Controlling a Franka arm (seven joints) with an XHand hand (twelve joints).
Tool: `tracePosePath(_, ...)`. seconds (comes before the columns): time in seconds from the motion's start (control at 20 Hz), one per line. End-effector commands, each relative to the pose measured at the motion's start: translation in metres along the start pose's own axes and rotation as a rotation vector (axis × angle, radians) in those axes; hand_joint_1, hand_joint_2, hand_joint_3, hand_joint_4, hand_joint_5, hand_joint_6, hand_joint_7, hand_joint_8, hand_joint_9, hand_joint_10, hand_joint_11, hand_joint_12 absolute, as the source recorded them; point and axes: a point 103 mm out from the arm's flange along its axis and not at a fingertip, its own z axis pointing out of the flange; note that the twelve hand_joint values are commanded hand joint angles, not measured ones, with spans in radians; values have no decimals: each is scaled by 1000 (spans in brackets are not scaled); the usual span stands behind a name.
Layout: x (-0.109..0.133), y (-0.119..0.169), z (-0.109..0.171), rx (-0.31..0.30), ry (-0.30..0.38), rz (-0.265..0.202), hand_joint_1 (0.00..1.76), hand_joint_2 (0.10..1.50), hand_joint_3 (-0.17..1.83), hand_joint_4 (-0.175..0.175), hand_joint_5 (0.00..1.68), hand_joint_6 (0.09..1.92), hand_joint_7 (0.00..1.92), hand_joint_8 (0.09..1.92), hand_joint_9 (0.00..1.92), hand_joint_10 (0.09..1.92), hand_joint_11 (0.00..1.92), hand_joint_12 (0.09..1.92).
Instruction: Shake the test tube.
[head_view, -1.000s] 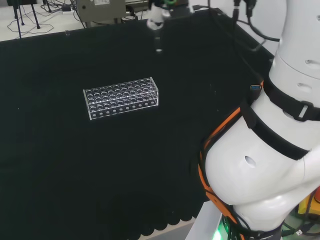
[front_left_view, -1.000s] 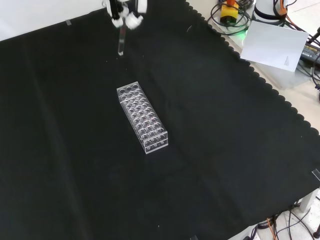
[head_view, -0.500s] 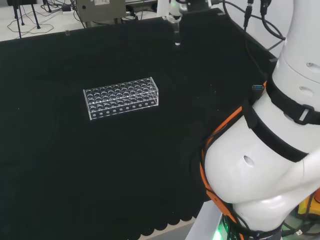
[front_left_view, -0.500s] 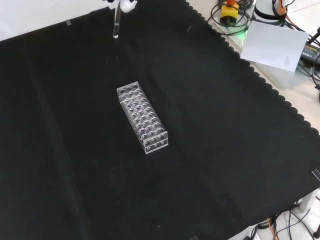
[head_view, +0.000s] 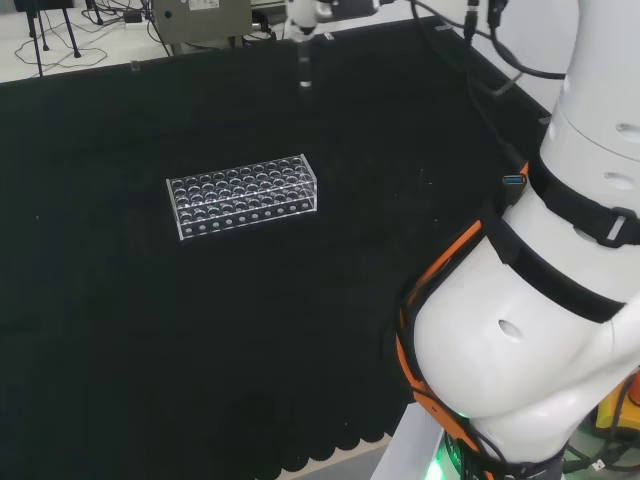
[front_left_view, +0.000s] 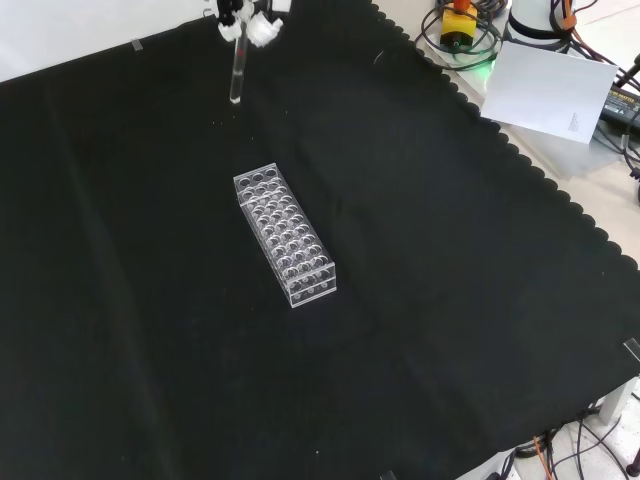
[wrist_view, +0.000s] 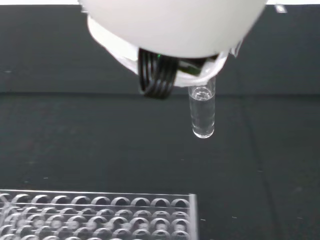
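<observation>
One tube held: the hand (front_left_view: 245, 20) pinches the upper end of a clear test tube (front_left_view: 237, 72), fingers closed on it.
Hand in front view: at the top edge, white fingertips clustered round the tube's top.
Hand in head view: at the top edge (head_view: 305, 12), left of the big white arm links (head_view: 560, 250).
Tube attitude: close to upright, rounded bottom down, hanging free above the black cloth (front_left_view: 450, 300) and touching nothing below.
Tube in head view: a short pale streak (head_view: 305, 70) below the hand, beyond the rack and toward its right end.
Tube in wrist view: the lower part (wrist_view: 202, 112) juts out past the blurred white hand (wrist_view: 175, 25); glass clear, contents hard to judge.
Rack: a clear plastic test tube rack (front_left_view: 286, 236) lies on the cloth near the middle of the front view, well apart from the tube, long side running diagonally; rows of round holes on top.
Rack in head view: left of centre (head_view: 243, 195), nearer the camera than the tube.
Rack in wrist view: one edge with its holes (wrist_view: 100, 215) shows, apart from the tube.
Bench edge: a white sheet of paper (front_left_view: 555, 90) and cables lie off the cloth at the front view's upper right.
</observation>
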Motion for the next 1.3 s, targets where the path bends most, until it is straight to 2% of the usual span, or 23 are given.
tracePosePath(0.05, 116, 31, 2, -8, 83, -227, 1247, 520, 762, -175, 1548, 177, 1777, 430, 1639, 734, 1398, 1015)
tracePosePath(0.4, 174, 39, -4, -15, 107, -332, 1247, 520, 761, -175, 1550, 173, 1778, 428, 1639, 735, 1398, 1015)
tracePosePath(0.65, 190, 38, -2, -8, 110, -368, 1247, 520, 761, -175, 1551, 170, 1779, 427, 1639, 735, 1398, 1015)
tracePosePath(0.9, 175, 35, 7, 12, 91, -344, 1247, 520, 761, -175, 1553, 167, 1779, 427, 1638, 735, 1398, 1015)
tracePosePath(1.3, 109, 27, 31, 64, 30, -227, 1247, 520, 761, -175, 1555, 162, 1780, 425, 1638, 736, 1399, 1015)
